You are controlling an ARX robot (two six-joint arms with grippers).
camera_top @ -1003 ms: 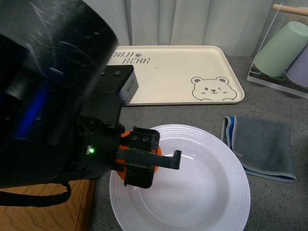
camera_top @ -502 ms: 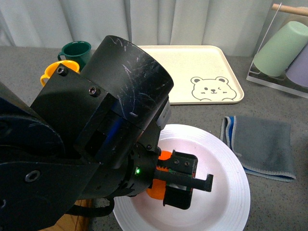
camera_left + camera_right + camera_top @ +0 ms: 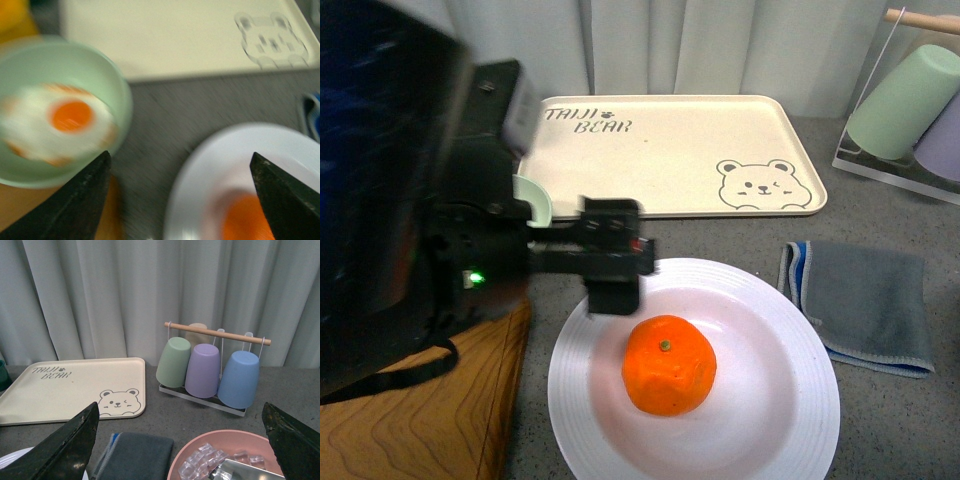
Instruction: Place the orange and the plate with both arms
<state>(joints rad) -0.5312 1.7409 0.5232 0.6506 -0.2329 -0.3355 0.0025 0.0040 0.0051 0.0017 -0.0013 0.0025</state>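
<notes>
The orange (image 3: 668, 378) lies in the well of the white plate (image 3: 798, 330), left of its middle, with its stem dot up. My left gripper (image 3: 618, 258) is open and empty, just above and behind the plate's far left rim, apart from the orange. The left wrist view is blurred. There my left gripper (image 3: 179, 156) stands with its jaws wide apart over the grey table, with the plate (image 3: 200, 170) and the orange (image 3: 247, 220) to one side. My right gripper (image 3: 180, 405) is open and empty, well above the table to the right.
A cream bear tray (image 3: 670, 150) lies behind the plate. A grey cloth (image 3: 865, 300) lies right of it, a cup rack (image 3: 910, 110) at the far right. A pale green bowl with a fried egg (image 3: 60, 110) sits just behind a wooden board (image 3: 420, 420). A pink bowl of ice (image 3: 225, 455) is below my right gripper.
My left gripper has let go of the orange and drawn back up and to the left. The orange now rests alone in the plate.
</notes>
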